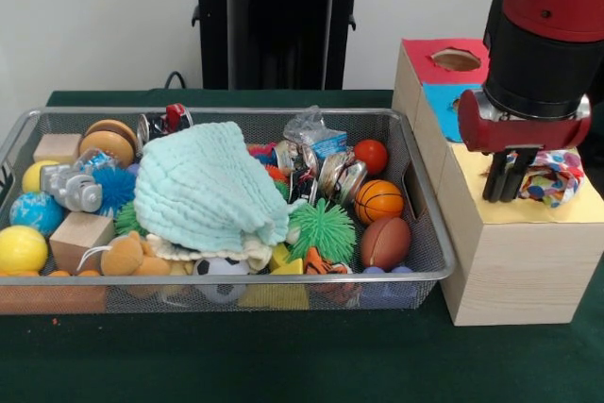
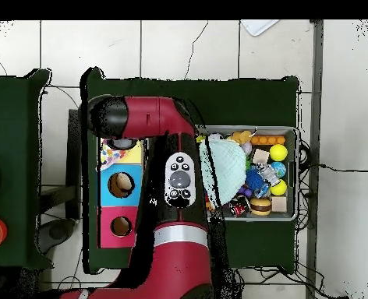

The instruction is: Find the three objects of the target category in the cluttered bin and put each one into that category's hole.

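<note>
A soft white fabric piece with coloured spots (image 1: 554, 176) lies bunched on the yellow top (image 1: 566, 209) of the pale wooden box at the right. It covers the hole, which I cannot see. My gripper (image 1: 505, 191) hangs over the yellow top just left of the fabric, open with a narrow gap and holding nothing. In the overhead view the fabric (image 2: 109, 155) shows beside the arm's end. The silver wire-mesh bin (image 1: 283, 278) sits left of the box, full of toys. No other spotted fabric shows in it.
A mint cloth (image 1: 208, 186) covers the bin's middle, over a cream cloth (image 1: 247, 250). Around them lie balls, wooden blocks, a green spiky ball (image 1: 322, 229) and a brown football (image 1: 385, 243). The box's blue top (image 2: 122, 184) and red top (image 1: 455, 59) have their own holes.
</note>
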Available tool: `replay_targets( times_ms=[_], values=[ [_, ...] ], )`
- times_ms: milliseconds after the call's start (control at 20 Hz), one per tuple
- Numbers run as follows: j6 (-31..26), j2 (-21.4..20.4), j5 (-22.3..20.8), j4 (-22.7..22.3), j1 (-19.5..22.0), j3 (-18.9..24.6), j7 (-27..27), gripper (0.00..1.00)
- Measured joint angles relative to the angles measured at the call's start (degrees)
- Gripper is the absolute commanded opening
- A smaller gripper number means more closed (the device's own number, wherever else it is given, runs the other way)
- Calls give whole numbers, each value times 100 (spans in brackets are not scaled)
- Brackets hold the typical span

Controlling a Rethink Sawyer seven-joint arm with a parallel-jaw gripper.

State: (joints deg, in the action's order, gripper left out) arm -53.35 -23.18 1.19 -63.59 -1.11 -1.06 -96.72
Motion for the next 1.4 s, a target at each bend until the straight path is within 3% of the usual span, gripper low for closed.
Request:
replay_targets(
  times_ms=[400,900,1400],
  values=[
    [-107,-432,-9,-70,-39,-6,0,0],
    [-621,-1317,65,-96,-614,-36,0,0],
    [-621,-1347,38,-432,-1307,-55,0,0]
  ],
)
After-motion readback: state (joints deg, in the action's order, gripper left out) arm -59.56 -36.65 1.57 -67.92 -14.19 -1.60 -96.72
